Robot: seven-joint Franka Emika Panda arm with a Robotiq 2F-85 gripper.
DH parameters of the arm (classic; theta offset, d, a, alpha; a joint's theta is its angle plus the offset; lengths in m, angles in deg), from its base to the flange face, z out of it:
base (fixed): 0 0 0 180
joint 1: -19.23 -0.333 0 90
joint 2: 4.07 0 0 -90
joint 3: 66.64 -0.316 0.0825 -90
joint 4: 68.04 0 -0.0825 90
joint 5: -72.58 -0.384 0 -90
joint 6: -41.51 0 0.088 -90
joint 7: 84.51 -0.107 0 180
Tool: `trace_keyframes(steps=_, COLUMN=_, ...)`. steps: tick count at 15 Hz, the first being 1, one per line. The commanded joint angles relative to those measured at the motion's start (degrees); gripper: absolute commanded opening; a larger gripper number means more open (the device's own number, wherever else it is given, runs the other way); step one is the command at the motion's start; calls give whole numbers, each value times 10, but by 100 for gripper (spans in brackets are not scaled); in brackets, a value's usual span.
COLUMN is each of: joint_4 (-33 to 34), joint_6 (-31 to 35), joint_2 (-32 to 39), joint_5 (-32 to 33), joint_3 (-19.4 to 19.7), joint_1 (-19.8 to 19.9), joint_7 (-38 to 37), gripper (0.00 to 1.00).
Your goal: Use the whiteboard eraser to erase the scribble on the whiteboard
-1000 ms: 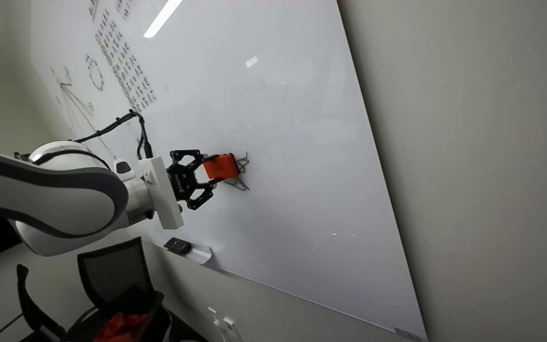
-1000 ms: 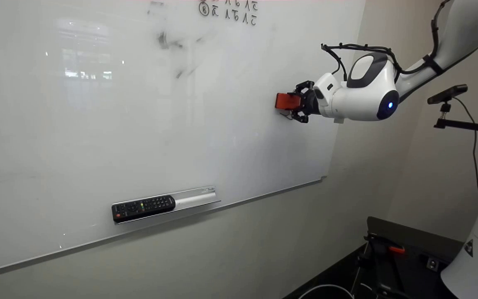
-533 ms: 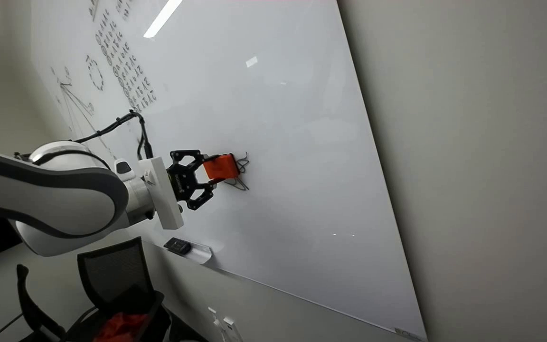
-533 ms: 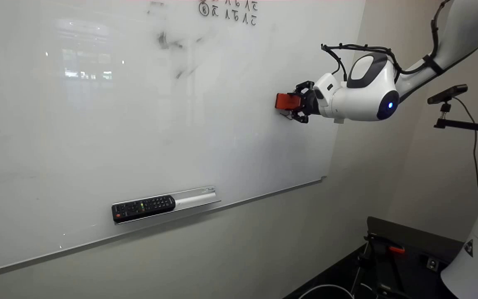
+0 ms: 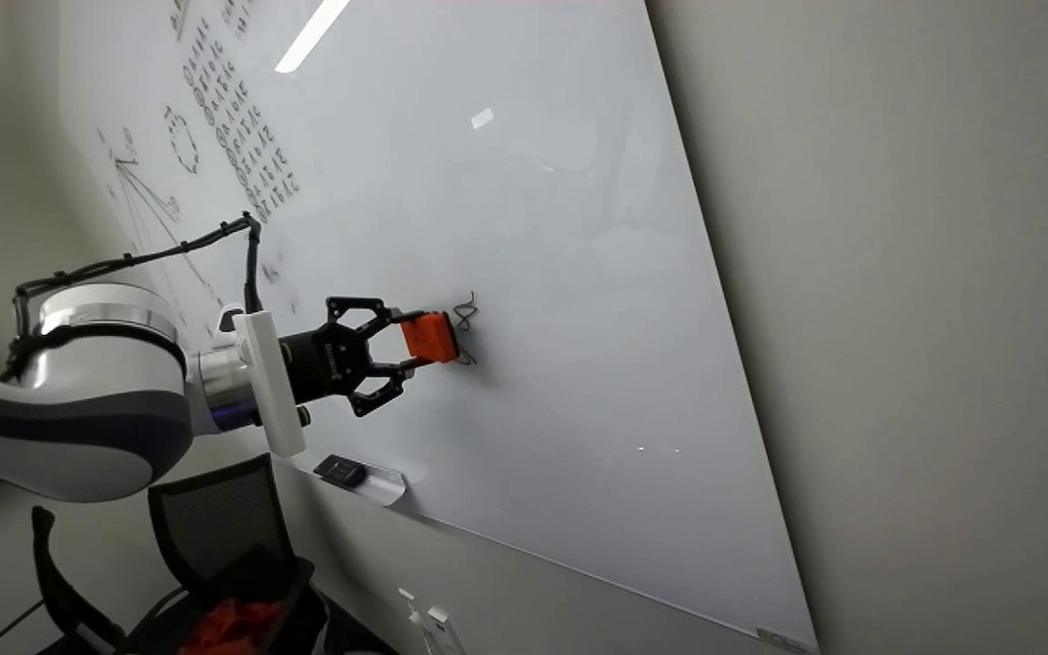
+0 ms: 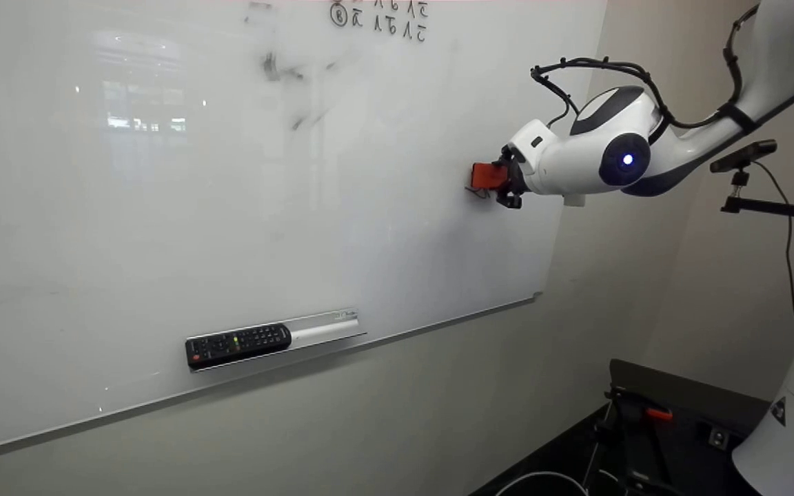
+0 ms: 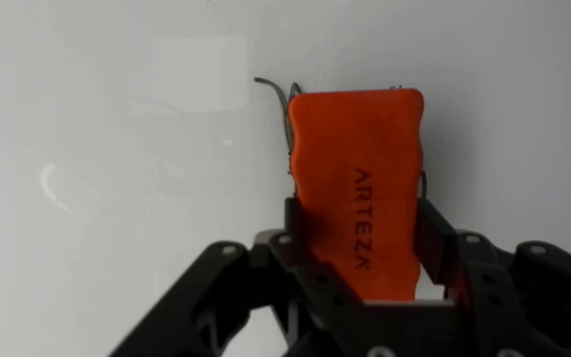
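My gripper [image 5: 415, 340] is shut on the whiteboard eraser [image 5: 431, 337], an orange-red block with a dark face towards the board. In the wrist view the fingers [image 7: 357, 218] grip the long sides of the eraser [image 7: 360, 139], which is marked ARTEZA. The eraser [image 6: 489, 176] is over the scribble [image 6: 477, 193] on the whiteboard [image 6: 163, 248]. Dark loops of the scribble [image 5: 465, 315] show past the eraser's edge, and at its left and right in the wrist view [image 7: 284, 104]; the middle is hidden. I cannot tell whether the eraser touches the board.
A black remote [image 6: 238, 344] lies on a small ledge [image 6: 324, 333] at the board's lower edge. Other writing [image 5: 237, 118] and grey smudges [image 6: 276, 69] are on the board. A black chair [image 5: 219, 518] stands below.
My gripper and the eraser have moved slightly down and to the right in both exterior views. The forearm and wrist have shifted and tilted. The eraser covers a different part of the scribble.
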Motion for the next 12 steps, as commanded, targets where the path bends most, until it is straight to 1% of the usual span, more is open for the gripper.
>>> trace_keyframes(steps=1, joint_4=0, joint_6=-52, joint_2=-10, joint_5=-18, joint_3=-18, joint_1=-3, joint_7=-13, gripper=31)
trace_keyframes(steps=3, joint_4=13, joint_6=-54, joint_2=-3, joint_5=-1, joint_3=-17, joint_1=-3, joint_7=-27, gripper=31)
trace_keyframes(steps=5, joint_4=33, joint_6=-15, joint_2=5, joint_5=19, joint_3=-4, joint_1=1, joint_7=-18, gripper=31)
trace_keyframes(steps=8, joint_4=69, joint_6=70, joint_2=34, joint_5=62, joint_3=24, joint_1=5, joint_7=-11, gripper=31)
trace_keyframes(steps=10, joint_4=93, joint_6=138, joint_2=57, joint_5=91, joint_3=47, joint_1=6, joint_7=-17, gripper=31)
trace_keyframes(steps=12, joint_4=103, joint_6=184, joint_2=80, joint_5=115, joint_3=68, joint_1=4, joint_7=-35, gripper=31)
